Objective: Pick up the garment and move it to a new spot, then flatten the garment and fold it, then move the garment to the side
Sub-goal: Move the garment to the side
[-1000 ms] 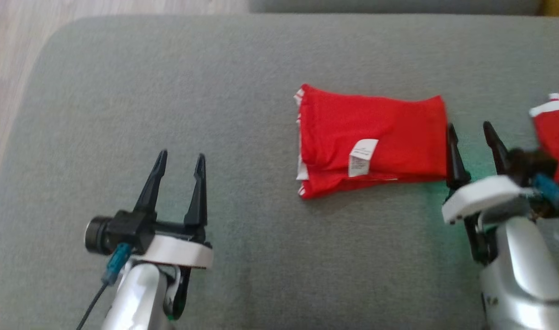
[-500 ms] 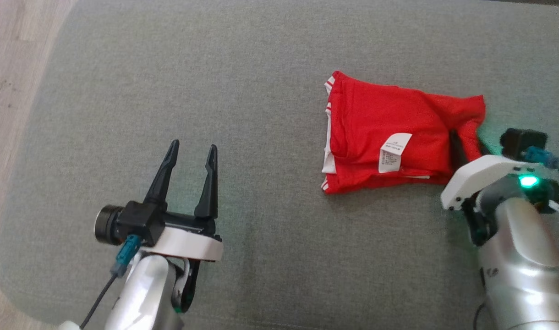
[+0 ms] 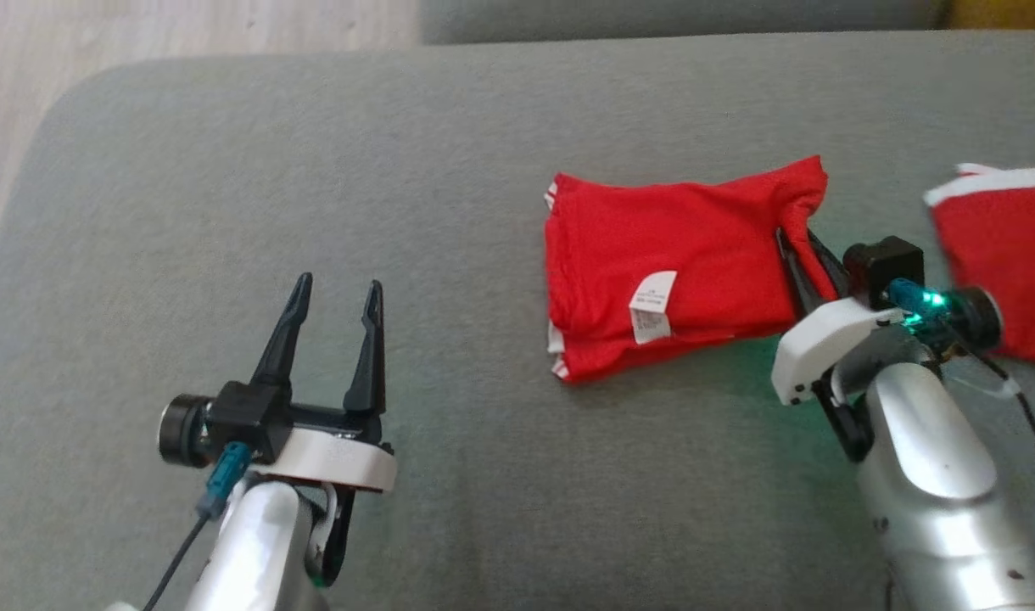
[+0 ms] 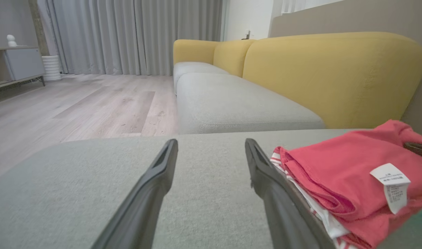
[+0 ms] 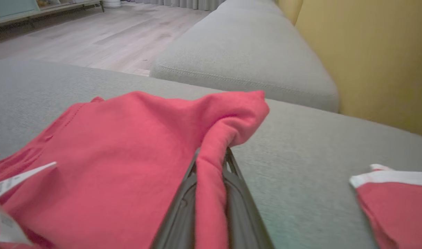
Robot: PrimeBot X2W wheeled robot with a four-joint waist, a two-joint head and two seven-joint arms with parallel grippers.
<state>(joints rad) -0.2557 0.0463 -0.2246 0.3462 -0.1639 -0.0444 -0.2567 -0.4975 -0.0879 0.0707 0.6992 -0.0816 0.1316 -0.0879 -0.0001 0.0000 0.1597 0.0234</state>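
Grey, finely woven upholstery of a rounded sofa seat (image 3: 450, 187) is being shown as the work surface. Right of its centre, the garment (image 3: 679, 246), a soft red knit folded into a rough rectangle of several layers, is lying flat. White striped trim is being exposed along its left edge, and a white care label (image 3: 651, 305) is being displayed on its top layer. Its far right corner is being lifted into a creased ridge: a fold of the fabric is being pinched between the two long dark fingers of the right gripper (image 3: 796, 244), which are being held nearly together around the cloth. A green lamp (image 3: 933, 299) is glowing on that wrist, and a green tint is being cast on the cushion nearby. A second red piece (image 3: 1001, 255) with a white band is lying just beyond that gripper, apart from the garment. Well to the left, the left gripper (image 3: 338, 287) is being held over the cushion, its tapered fingers spread wide. Beyond the seat, a mustard-yellow padded backrest (image 4: 332, 76), pale wood-plank flooring (image 4: 76, 103) and pleated grey curtains (image 4: 135, 34) are being seen.
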